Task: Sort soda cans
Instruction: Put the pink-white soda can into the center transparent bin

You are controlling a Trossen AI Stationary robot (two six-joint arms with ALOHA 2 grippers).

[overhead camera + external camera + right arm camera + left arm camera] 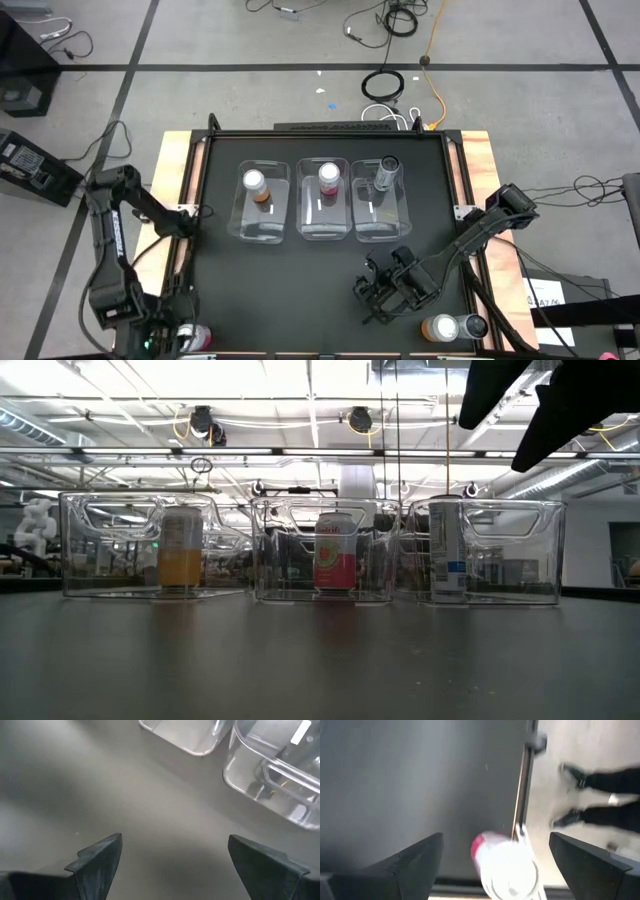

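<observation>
Where the table's near edge runs, three cans stand outside the bins. Pink can (196,337): one, near-left corner, upright, long axis vertical, silver top up; also seen in the left wrist view (505,865). Left gripper (495,870): above this can, jaws wide apart, holding nothing. Orange can (441,327): one, near-right edge, upright, top up. Dark can (473,326): one, just right of the orange one, clear of the right arm.

Right gripper (375,297): right of centre over bare table (280,290), jaws spread, empty; its wrist view looks down on the tabletop (125,805) and bin corners.

Bins: three, clear, in a row across the far half, one can each.
- Left bin (243,222): one orange can (255,184), upright, top up; low view (181,548).
- Middle bin (322,228): one pink can (329,177), upright, top up; low view (337,552).
- Right bin (380,227): one dark can (385,172), upright, top up; low view (449,550).

Count: two orange, two pink, two dark; six cans, three binned.
</observation>
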